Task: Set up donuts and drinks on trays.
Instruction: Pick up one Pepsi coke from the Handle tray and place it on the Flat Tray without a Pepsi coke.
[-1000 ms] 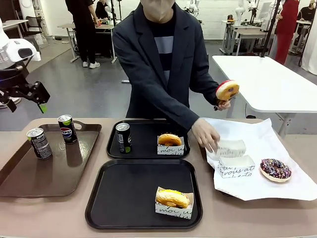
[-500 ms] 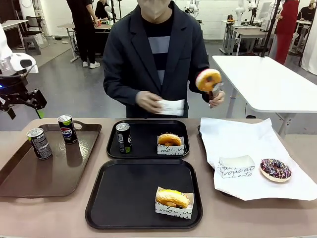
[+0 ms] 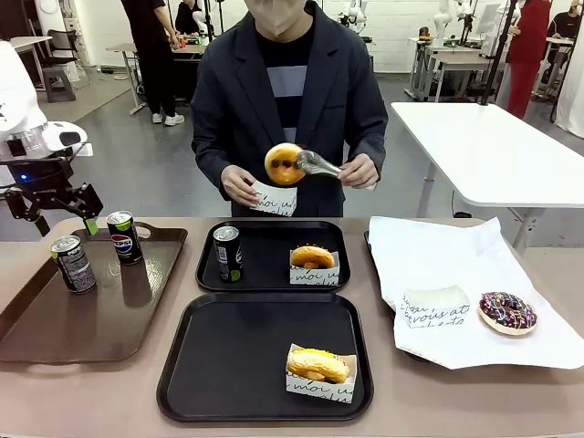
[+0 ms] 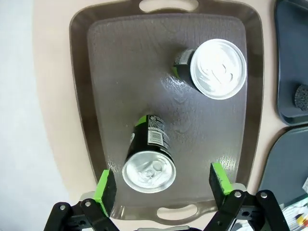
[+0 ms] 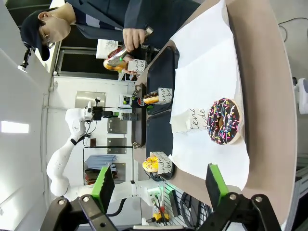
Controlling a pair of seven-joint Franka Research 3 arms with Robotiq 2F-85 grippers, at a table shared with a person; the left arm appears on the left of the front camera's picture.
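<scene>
While upright on the brown tray [image 4: 110,72], two cans [image 4: 217,69], tops skyward, below released left end effector [image 4: 162,182].

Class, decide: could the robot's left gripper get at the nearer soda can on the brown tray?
Probably yes: the left gripper hangs open above the nearer soda can, with nothing between them and the Pepsi can standing apart.

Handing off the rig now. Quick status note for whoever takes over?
Left gripper: open, empty, above the two soda cans on the brown tray.
Right gripper: open, empty, facing the white paper sheet.
Person: tongs hold a donut above a paper tray in hand.
Done: far black tray has can and golden donut; near black tray has yellow donut.
Left: can for near tray.
</scene>
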